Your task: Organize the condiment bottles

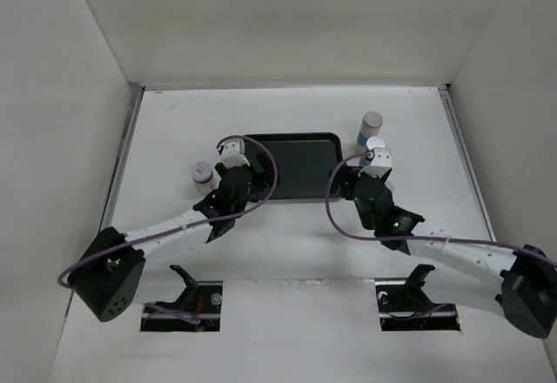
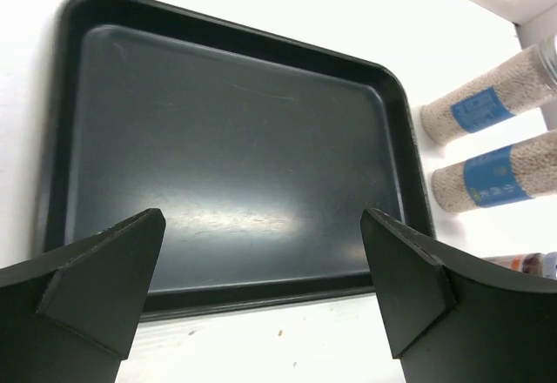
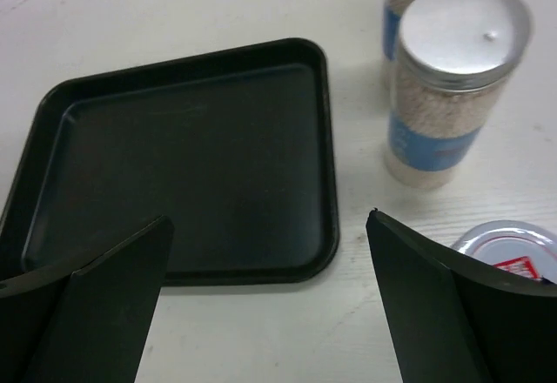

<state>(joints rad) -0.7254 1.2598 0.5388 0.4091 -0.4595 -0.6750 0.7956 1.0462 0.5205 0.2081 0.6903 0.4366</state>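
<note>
Condiment jars stand beside a black rectangular tray (image 1: 294, 171) on the white surface (image 1: 287, 244).
Top view: a short jar (image 1: 202, 174) left of the tray, two tall blue-banded jars (image 1: 372, 124) to its right. Left wrist: the left end effector (image 2: 263, 218) is released, facing the tray. Right wrist: the right end effector (image 3: 269, 219) is released, with a second short jar (image 3: 506, 245) beside its finger.

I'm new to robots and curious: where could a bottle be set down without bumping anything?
The black tray is bare inside. The table strip beyond it is free too. Crowded right of the tray: far blue-label bottle, near blue-label bottle, short jar, right end effector.
</note>
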